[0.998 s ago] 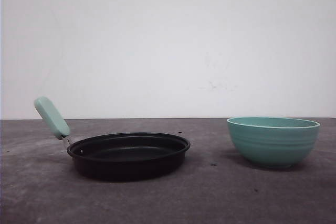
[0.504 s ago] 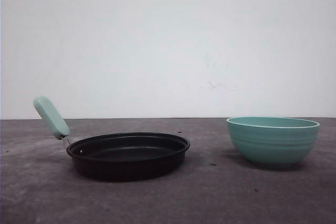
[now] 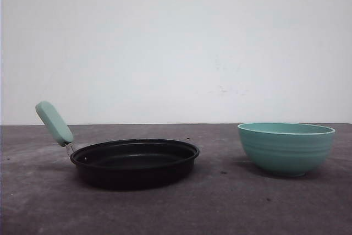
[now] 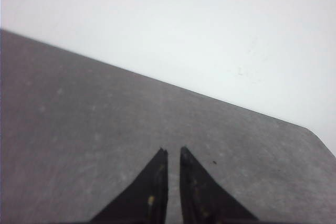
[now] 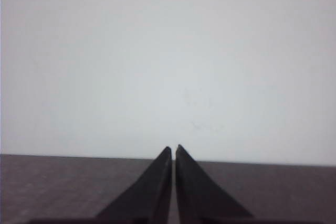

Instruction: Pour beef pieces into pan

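On the grey table (image 3: 181,213) in my front view sits the pan (image 3: 135,162), round, shallow and black, flat on its base, with its pale mint-green handle (image 3: 54,123) rising at a slant on a thin metal neck away from the rim on the side far from the bowl. From this low angle I can see the pan's inner wall and little of its floor. Well apart from the pan, on the side opposite its handle, stands a teal ribbed bowl (image 3: 286,148), upright on the same table; its rim sits only just below my line of sight, so I cannot tell what is in it, and I cannot make out the beef pieces anywhere. Behind the pan and the bowl runs a plain white wall (image 3: 176,42). Through the left wrist camera I see the left gripper (image 4: 173,152) over bare tabletop, its two dark fingers drawn nearly together with a thin slit between them and nothing pinched. Through the right wrist camera the right gripper (image 5: 174,148) shows likewise, tips all but touching, empty, pointing toward the wall.
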Controlling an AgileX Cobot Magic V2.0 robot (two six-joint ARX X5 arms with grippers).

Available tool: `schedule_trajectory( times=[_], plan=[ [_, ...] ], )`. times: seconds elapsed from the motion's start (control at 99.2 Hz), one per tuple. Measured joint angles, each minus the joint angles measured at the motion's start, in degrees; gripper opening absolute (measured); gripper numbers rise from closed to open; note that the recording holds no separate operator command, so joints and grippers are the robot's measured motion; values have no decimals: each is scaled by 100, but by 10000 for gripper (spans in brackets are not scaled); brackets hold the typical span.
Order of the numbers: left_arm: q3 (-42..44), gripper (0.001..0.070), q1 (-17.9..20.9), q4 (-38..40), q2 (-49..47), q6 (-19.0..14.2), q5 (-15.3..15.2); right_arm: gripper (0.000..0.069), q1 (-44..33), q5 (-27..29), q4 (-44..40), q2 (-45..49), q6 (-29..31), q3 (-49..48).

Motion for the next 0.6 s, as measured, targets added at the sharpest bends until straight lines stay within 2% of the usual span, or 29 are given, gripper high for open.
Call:
schedule_trajectory(
  times=[0.121,0.182,0.232,0.303,0.373,0.494,0.595],
  plan=[
    [859,17,-122,-251,702,155,170,20,0,-302,-479,669,-2,905],
    [1126,54,-197,-323,935,195,317,87,0,-428,-719,1001,-4,1298],
    [1266,127,-256,-343,1080,210,490,215,0,-516,-883,1290,-2,1622],
    [1320,278,-337,-339,1191,210,704,413,0,-590,-1021,1613,4,1967],
    [1318,425,-411,-409,1250,181,785,557,0,-614,-1134,1880,33,2201],
    [1318,547,-452,-682,1259,162,789,677,0,-619,-1419,2218,55,2284],
    [1318,657,-455,-1051,1261,50,789,684,0,-614,-1860,2520,116,2284]
  ],
)
